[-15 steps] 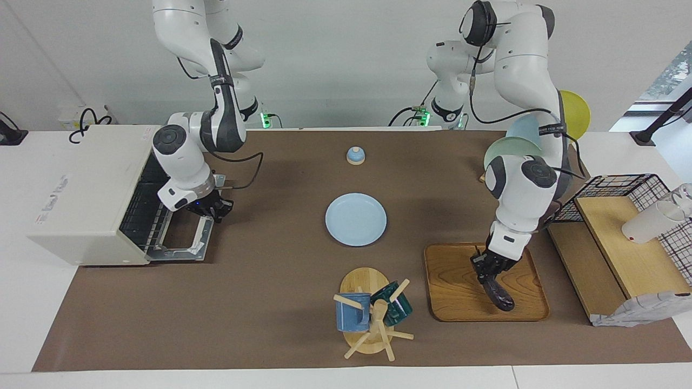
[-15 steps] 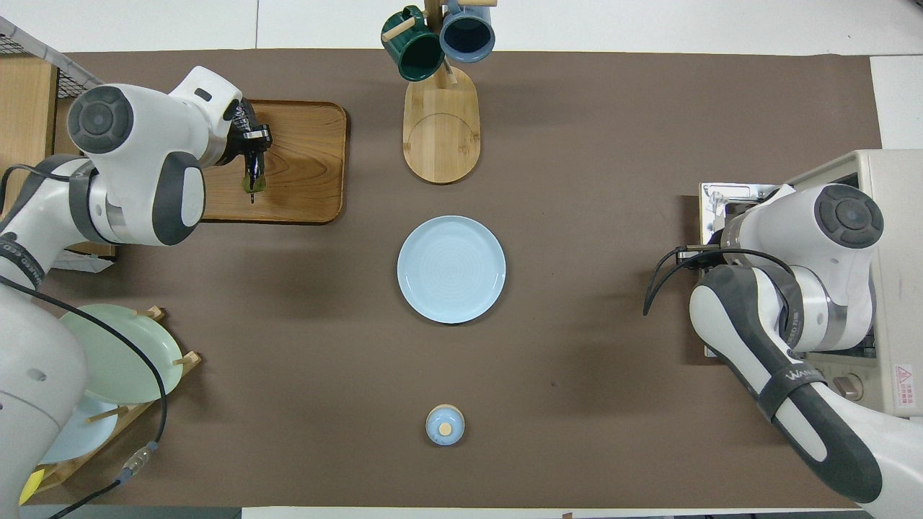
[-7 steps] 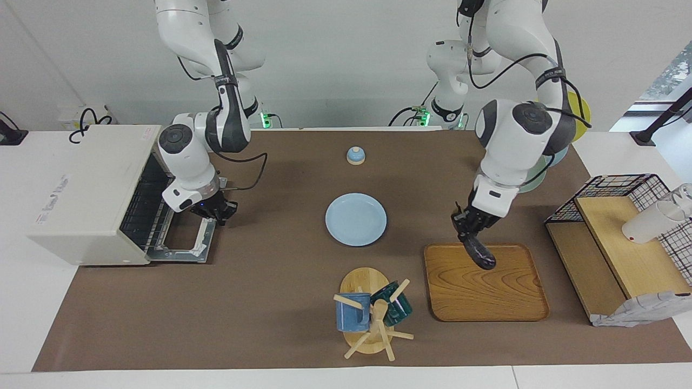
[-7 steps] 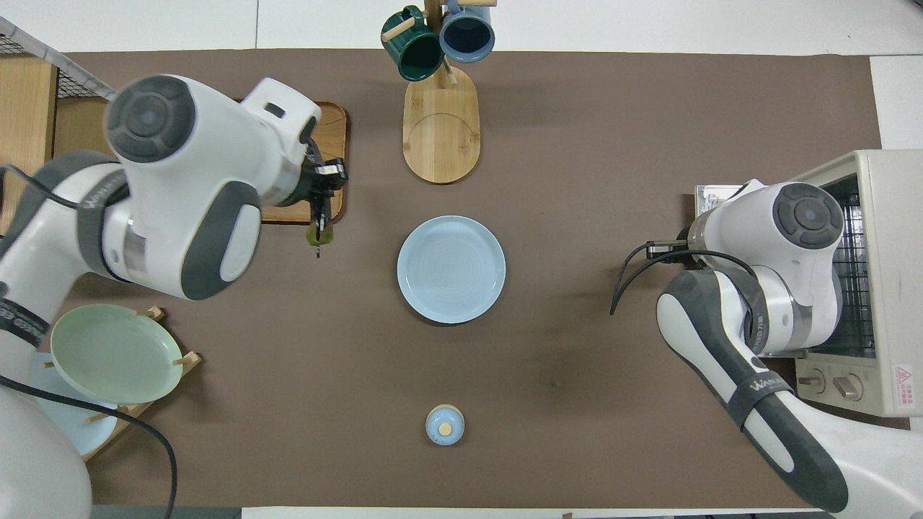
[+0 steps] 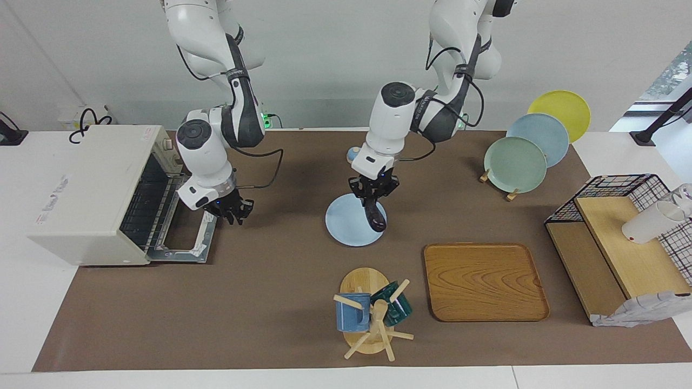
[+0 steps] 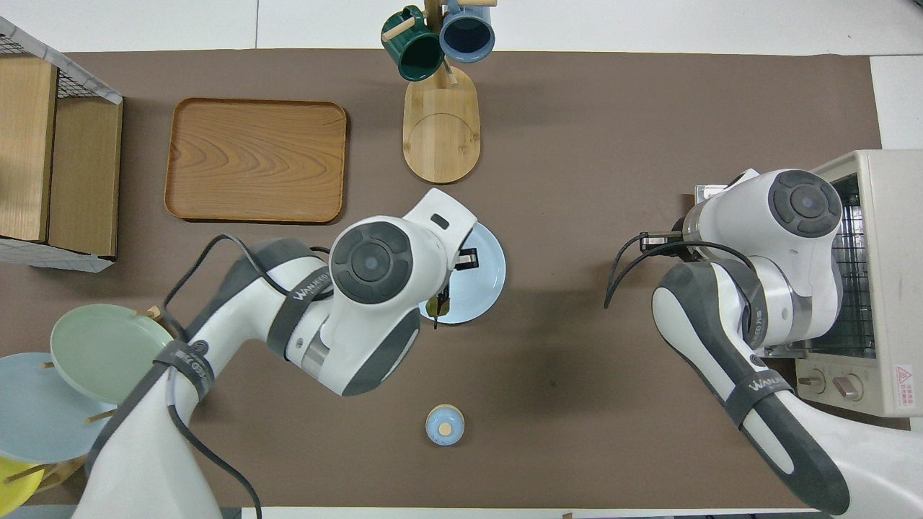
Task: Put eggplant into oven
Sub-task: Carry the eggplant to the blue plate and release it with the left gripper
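The eggplant (image 5: pixel 375 214), dark and glossy, hangs tilted from my left gripper (image 5: pixel 373 195), which is shut on its upper end in the air over the light blue plate (image 5: pixel 345 227). In the overhead view only its stem end (image 6: pixel 437 308) shows past the left wrist, over the plate (image 6: pixel 484 277). The cream-white oven (image 5: pixel 89 189) stands at the right arm's end of the table, door (image 5: pixel 186 246) open and flat, wire rack showing; it also shows in the overhead view (image 6: pixel 883 216). My right gripper (image 5: pixel 231 212) hovers just beside the open door.
An empty wooden tray (image 5: pixel 484 281) lies toward the left arm's end. A mug tree (image 5: pixel 373 319) with two mugs stands farther from the robots than the plate. A small blue knob (image 6: pixel 445 424) sits nearer to them. A plate rack (image 5: pixel 516 156) and wire-basket shelf (image 5: pixel 611 243) are at the left arm's end.
My left arm has lifted the eggplant off the wooden tray and carried it toward the right arm's end, to over the blue plate. My right gripper has drifted slightly away from the oven door.
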Motion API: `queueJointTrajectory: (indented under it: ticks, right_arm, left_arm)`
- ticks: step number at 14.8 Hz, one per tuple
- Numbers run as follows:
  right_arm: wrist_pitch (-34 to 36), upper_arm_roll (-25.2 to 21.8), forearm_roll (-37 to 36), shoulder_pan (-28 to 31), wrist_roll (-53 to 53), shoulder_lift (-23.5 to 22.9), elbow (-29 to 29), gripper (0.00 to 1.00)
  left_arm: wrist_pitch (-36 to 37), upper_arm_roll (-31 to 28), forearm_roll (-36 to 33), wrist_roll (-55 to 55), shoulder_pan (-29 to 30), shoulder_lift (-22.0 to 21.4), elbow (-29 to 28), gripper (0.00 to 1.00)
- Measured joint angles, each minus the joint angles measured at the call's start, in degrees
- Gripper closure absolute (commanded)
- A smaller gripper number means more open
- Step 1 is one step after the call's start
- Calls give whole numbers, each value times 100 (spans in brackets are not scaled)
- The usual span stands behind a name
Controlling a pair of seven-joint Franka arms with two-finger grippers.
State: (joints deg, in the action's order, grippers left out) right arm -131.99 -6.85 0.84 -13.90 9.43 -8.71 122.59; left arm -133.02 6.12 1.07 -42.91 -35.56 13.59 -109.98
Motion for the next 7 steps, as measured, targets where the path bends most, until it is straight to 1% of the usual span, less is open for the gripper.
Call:
queueJointTrajectory:
  ticks: [2, 7]
  right_arm:
    - [1, 0, 0, 0, 0, -10, -3, 47]
    - [1, 0, 0, 0, 0, -23, -5, 47]
  left_arm:
    - [-263, -7, 0, -98, -261, 218, -110, 100]
    - [-586, -102, 1, -94, -289, 520, -110, 100]
